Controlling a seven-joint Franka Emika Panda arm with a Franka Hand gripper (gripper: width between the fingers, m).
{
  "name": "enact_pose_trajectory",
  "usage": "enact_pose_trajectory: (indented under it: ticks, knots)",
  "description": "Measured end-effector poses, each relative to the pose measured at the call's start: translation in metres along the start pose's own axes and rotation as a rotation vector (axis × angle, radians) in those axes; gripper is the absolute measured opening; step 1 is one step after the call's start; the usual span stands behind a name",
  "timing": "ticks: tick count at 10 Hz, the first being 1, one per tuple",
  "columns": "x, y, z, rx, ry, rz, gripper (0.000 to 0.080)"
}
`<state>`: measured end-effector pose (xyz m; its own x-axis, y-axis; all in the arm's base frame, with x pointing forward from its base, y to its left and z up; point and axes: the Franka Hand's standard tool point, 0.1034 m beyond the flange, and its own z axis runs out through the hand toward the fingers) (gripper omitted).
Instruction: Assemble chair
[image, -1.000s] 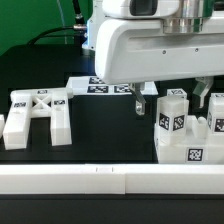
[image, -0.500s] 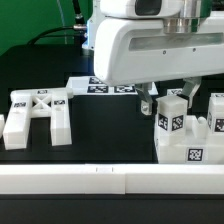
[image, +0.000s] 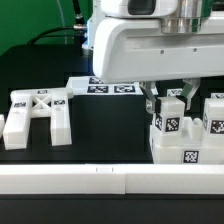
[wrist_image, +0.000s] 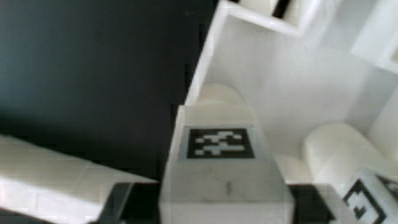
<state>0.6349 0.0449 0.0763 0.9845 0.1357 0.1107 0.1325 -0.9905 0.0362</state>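
At the exterior view's right stands part of the chair: a white seat block (image: 186, 152) with tagged upright posts on it. My gripper (image: 171, 103) has come down over the nearer post (image: 171, 120), with one finger against each of its sides. In the wrist view the same post (wrist_image: 221, 140) shows its square tag and fills the gap between the dark pads (wrist_image: 128, 205). My gripper (wrist_image: 222, 208) is shut on it. A second upright post (image: 213, 112) stands just right of it. The H-shaped piece (image: 36, 114) lies flat at the left, apart from the arm.
The marker board (image: 101, 87) lies at the back centre, partly under the arm. A long white rail (image: 100, 181) runs along the front of the black table. A rounded white part (wrist_image: 338, 150) sits close beside the held post.
The fingers have closed from wide apart onto the post's sides. The seat block and its posts have shifted slightly to the exterior view's left.
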Motion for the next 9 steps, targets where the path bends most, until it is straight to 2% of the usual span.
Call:
enact_pose_trajectory:
  ticks: [9]
  knots:
    - [-0.0015, -0.0055, 0.0007, 0.024, -0.019, 0.949, 0.0293]
